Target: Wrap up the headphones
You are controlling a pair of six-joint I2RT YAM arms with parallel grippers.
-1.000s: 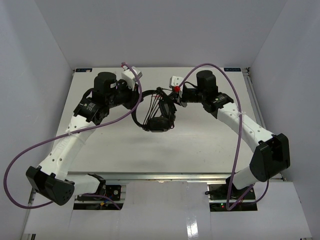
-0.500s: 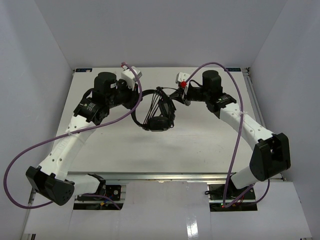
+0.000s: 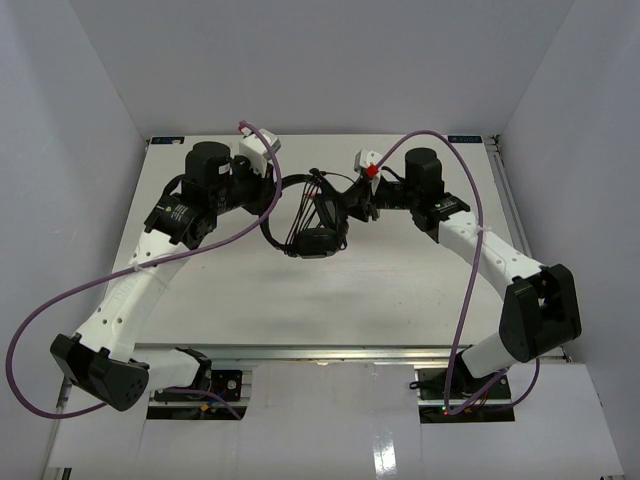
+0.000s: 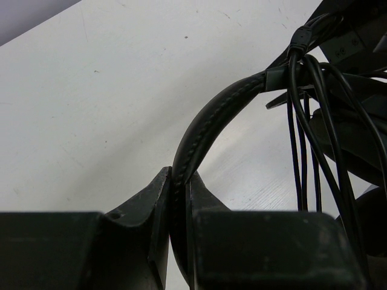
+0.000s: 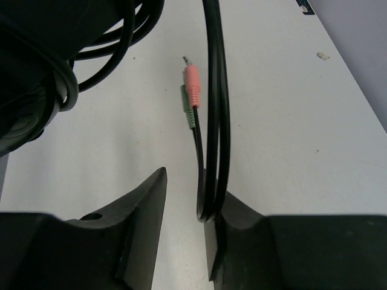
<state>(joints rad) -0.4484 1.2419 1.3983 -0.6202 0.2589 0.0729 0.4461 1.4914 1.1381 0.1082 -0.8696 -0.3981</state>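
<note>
The black headphones [image 3: 318, 240] hang well above the table between both arms, their thin cable [image 4: 302, 139] wound in several strands across the headband [image 4: 224, 109]. My left gripper [image 3: 274, 196] [image 4: 179, 180] is shut on the padded headband and holds it up. My right gripper [image 3: 353, 201] [image 5: 184, 181] stands open beside the headset. A loop of the cable [image 5: 213, 121] rests against its right finger, unpinched. The pink plug [image 5: 191, 78] and green plug [image 5: 189, 112] dangle in front of its jaws. An earcup fills the upper left of the right wrist view.
Thick purple arm cables [image 3: 60, 300] [image 3: 470, 280] arc over both sides of the white table [image 3: 400, 290]. White walls close it in on the left, back and right. The arm bases stand at the near edge.
My right gripper has opened and let go of the cable loop, after shifting slightly right and back. The left gripper stays clamped on the headband; the headset shifted slightly left.
</note>
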